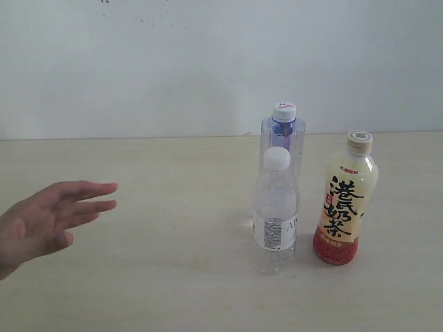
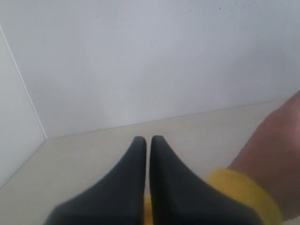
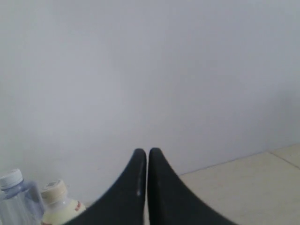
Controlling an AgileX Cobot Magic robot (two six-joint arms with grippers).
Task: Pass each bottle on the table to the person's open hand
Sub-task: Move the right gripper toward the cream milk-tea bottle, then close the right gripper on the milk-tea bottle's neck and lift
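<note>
1. Left gripper (image 2: 147, 140) and right gripper (image 3: 147, 152) were pinched closed, empty
2. Small bottle (image 1: 275, 214), taller bottle (image 1: 282, 135) and tea bottle (image 1: 345, 200) stood clustered toward the table's (image 1: 173, 283) right edge; hand (image 1: 48, 221) open at the left edge
3. Gripping one could topple its close neighbours

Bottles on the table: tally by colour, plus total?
Clear, white-capped: 2, the small clear bottle and the taller bluish bottle
Pale yellow: 1, the tea bottle
Total: 3
</note>
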